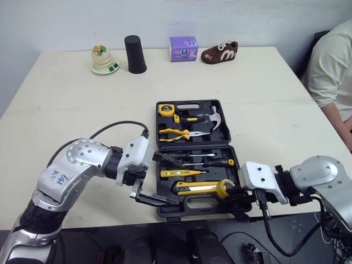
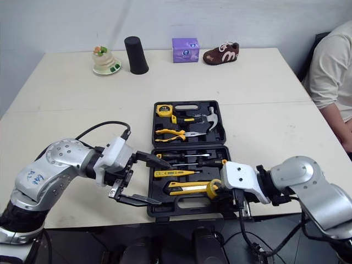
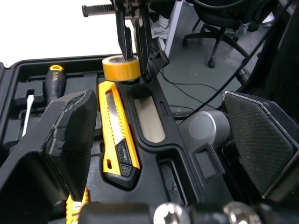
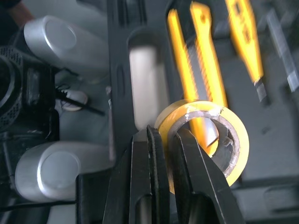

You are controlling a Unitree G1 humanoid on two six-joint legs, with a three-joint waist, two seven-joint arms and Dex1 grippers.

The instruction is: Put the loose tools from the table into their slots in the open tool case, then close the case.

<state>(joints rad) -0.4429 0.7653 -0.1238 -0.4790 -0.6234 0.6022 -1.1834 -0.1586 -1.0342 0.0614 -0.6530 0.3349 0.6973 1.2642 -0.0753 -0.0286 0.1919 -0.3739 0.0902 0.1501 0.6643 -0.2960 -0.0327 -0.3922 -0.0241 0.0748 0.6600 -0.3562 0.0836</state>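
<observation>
The black tool case (image 1: 204, 204) lies open near the table's front edge. Its far half holds a tape measure (image 1: 166, 109), pliers (image 1: 176, 133) and a hammer (image 1: 212, 118). In the near half lie screwdrivers (image 1: 212, 162) and a yellow utility knife (image 1: 198, 190). My right gripper (image 1: 234, 193) is shut on the wall of a yellow tape roll (image 4: 236, 154), one finger inside the ring, at the near half's right front corner. My left gripper (image 1: 177, 183) is open, its fingers straddling the case's near left part, over the knife's (image 3: 117, 130) end.
At the table's far edge stand a small toy (image 1: 103, 60), a black cup (image 1: 135, 54), a purple box (image 1: 183, 48) and a brown shoe (image 1: 220, 52). A person (image 1: 330, 71) sits at the right side. The table's front edge runs just below the case.
</observation>
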